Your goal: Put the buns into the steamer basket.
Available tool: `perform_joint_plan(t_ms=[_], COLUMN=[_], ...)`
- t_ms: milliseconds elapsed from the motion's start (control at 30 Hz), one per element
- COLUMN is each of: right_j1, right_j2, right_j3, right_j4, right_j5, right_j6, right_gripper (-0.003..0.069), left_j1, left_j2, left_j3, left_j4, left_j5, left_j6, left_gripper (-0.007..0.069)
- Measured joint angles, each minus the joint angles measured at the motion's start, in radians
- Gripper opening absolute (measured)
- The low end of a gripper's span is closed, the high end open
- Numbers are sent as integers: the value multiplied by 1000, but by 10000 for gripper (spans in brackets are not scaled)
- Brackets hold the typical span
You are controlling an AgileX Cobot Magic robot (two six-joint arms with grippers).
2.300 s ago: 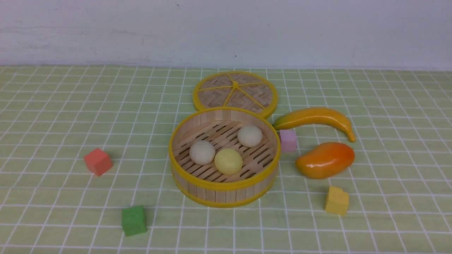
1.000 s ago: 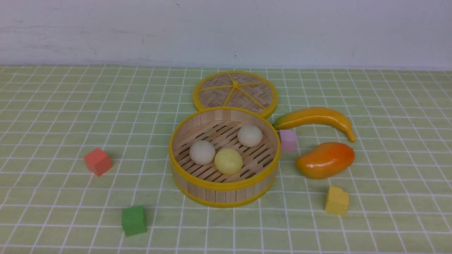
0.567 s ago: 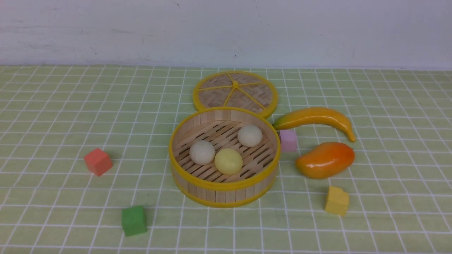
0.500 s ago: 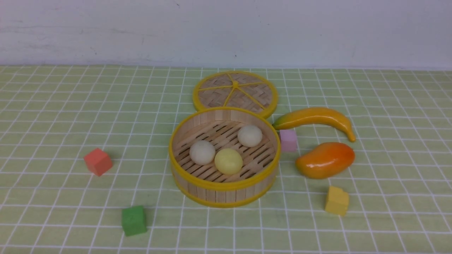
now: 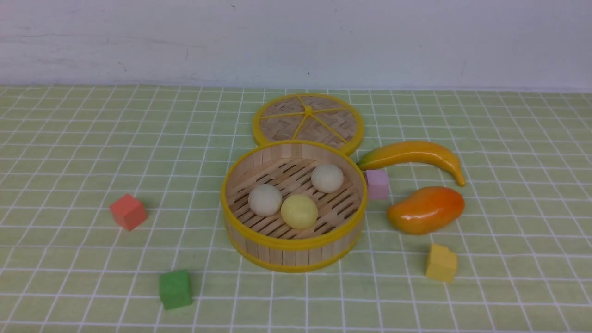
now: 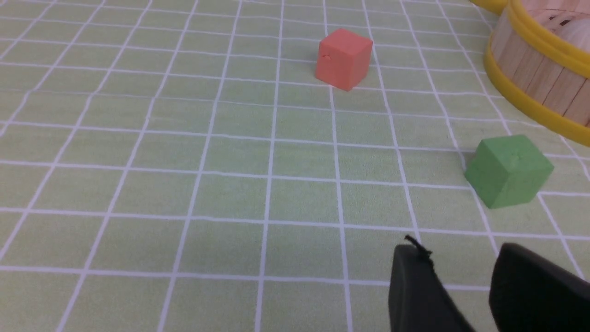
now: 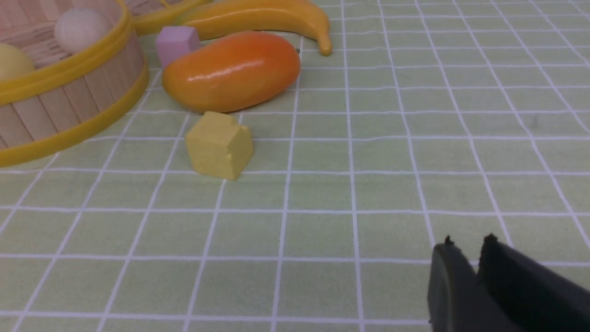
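Both arms are parked low at the near edge of the bench, out of the front view. Judging by that, neither is working anything.

Left gripper [image 6: 454,276]: jaws apart, clear gap between them, nothing in it. Released. Right gripper [image 7: 465,269]: jaws nearly together with only a thin slit showing, nothing between them. It's not fully clenched.

Nearest the left gripper is the green cube [image 5: 175,289], then the red cube [image 5: 128,211] further toward the left edge. Nearest the right gripper is the yellow cube [image 5: 441,263], then the mango [image 5: 426,209], pink cube [image 5: 377,183] and banana [image 5: 414,156] beyond it.

Mid-bench: the steamer basket [image 5: 277,254], open on top. All three buns sit on its slatted floor, inside the wall: pale yellow bun [image 5: 299,211] nearest, left white bun [image 5: 265,200] touching or just beside it, right white bun [image 5: 327,178] further back and apart from the other two. The buns are well apart from both grippers, ahead of them and between the two.

The lid [image 5: 308,121] lies flat just behind the basket, which leaves the opening clear for loading.

My read: nothing bun-like outside the basket, so the task looks done.
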Motion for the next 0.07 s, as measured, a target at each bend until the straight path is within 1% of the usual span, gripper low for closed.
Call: perform_joint_plan(t_ms=[67], right_j1=[0], right_j2=[0], right_j3=[0], right_j4=[0], right_j5=[0], right_j6=[0], right_gripper=[99], left_j1=[0], left_j2=[0], left_j3=[0], left_j4=[0], left_j5=[-1], left_j6=[0], left_gripper=[238])
